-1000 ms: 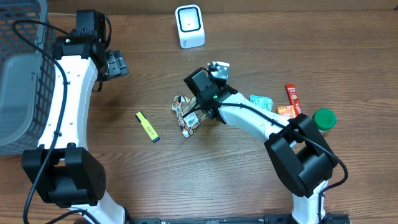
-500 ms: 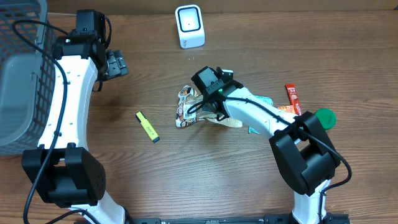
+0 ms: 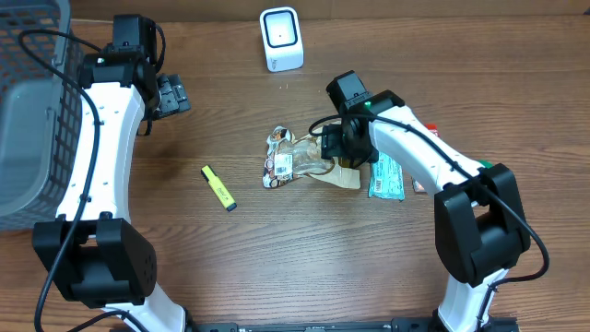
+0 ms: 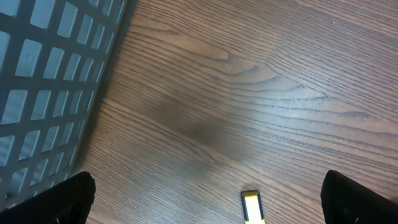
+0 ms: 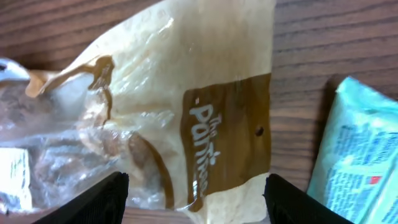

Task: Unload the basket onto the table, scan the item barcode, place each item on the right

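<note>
Well, at your far left stands the grey basket (image 3: 28, 101), and your left gripper (image 3: 175, 95) hangs near it, jaws spread wide — nothing in them. A yellow marker (image 3: 218, 187) lies next. Mid-table the snack bag (image 3: 297, 163) lies flat, well apart from the white scanner (image 3: 281, 39); your right gripper (image 5: 196, 200) sits over its brown end, fingers parted, not clamping. A teal packet (image 3: 387, 177) lies just beside.

Glossy, crinkled plastic film on the snack bag (image 5: 186, 112), a shiny teal wrapper (image 5: 360, 149) to its right, matt wood-grain table (image 4: 249, 93), grey plastic lattice basket (image 4: 50, 81) far left
</note>
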You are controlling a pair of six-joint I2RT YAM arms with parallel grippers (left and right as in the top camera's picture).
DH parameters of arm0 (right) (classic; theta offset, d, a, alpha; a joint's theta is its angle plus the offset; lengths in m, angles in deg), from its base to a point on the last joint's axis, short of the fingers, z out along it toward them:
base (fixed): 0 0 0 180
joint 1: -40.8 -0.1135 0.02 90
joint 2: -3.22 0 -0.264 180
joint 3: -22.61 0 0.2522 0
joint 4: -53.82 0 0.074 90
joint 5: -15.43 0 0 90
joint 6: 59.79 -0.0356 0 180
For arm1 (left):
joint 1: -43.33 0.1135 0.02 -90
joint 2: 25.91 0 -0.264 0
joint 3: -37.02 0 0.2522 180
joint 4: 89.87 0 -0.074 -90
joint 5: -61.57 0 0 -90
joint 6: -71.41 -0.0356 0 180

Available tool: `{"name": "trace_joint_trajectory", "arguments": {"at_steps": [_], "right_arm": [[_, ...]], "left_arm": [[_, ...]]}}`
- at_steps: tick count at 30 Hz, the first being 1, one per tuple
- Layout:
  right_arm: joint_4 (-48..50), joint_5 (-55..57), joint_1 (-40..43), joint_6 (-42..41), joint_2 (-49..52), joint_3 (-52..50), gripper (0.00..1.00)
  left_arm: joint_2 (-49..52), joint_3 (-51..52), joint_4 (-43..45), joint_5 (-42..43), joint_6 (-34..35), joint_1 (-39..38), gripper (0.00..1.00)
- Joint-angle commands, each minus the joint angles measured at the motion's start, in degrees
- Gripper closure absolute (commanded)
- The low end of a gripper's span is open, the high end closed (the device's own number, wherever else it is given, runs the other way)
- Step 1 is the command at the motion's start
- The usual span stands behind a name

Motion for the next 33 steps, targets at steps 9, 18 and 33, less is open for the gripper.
{"name": "trace_joint_trajectory", "arguments": {"at_steps": [9,18,33], "right_arm": [[0.72,-8.24,-1.18,6.6,3.54,1.01,0.22],[2.71,-6.08,-1.18,6.6,7.39,-0.04,0.25],[7.69,-7.89,-0.85,6.62,6.73,-5.31,0.61]], "left_arm": [[-0.2,-0.48,0.2,-0.52,-1.09,-0.44,0.0],[-0.2,-0.48,0.22,-0.52,-1.09,-0.44,0.0],[-0.2,-0.48,0.22,-0.52,-1.09,-0.44,0.0]]}}
